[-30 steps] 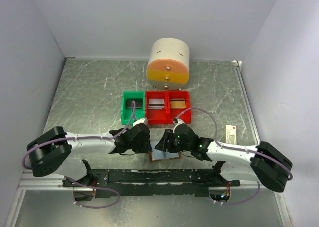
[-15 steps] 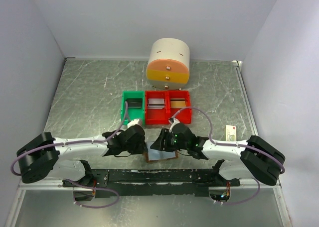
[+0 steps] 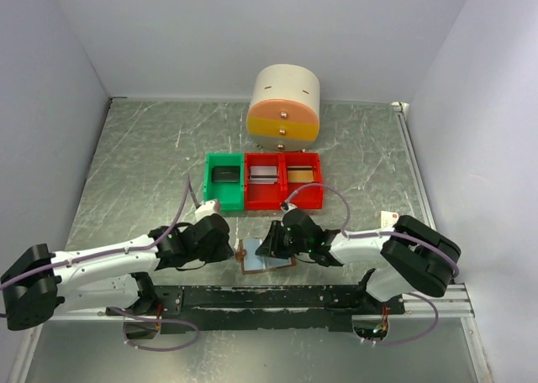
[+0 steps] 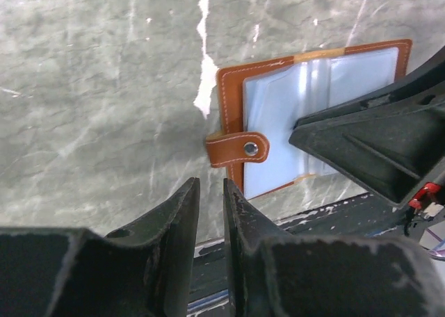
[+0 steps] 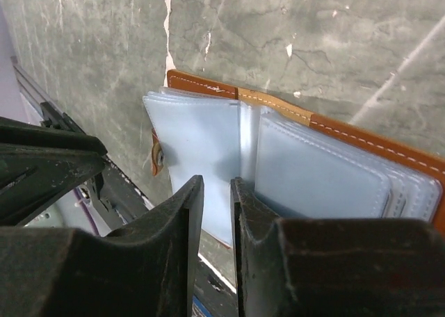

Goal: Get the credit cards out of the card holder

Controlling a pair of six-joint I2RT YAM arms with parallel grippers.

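Observation:
The brown card holder [image 3: 267,258] lies open near the table's front edge, pale blue-grey pockets up. It also shows in the left wrist view [image 4: 313,108] with its snap strap, and in the right wrist view [image 5: 201,136]. I see no card sticking out of its pockets. My left gripper [image 3: 225,247] is just left of the holder, apart from it, jaws nearly together and empty [image 4: 211,185]. My right gripper [image 3: 271,243] is over the holder's middle fold, jaws nearly together, holding nothing [image 5: 217,185]. A pale grey card [image 3: 263,174] lies in the middle red bin.
A green bin [image 3: 225,190] and two red bins [image 3: 283,200] stand in a row behind the holder, each holding a flat item. A round cream and orange drawer unit [image 3: 284,104] is at the back. A cream box with a red mark [image 3: 388,222] lies right. The black rail [image 3: 277,297] runs along the front.
My left arm has drawn back to the left, away from the holder. My right gripper has shifted left, and the holder has slid slightly left with it.

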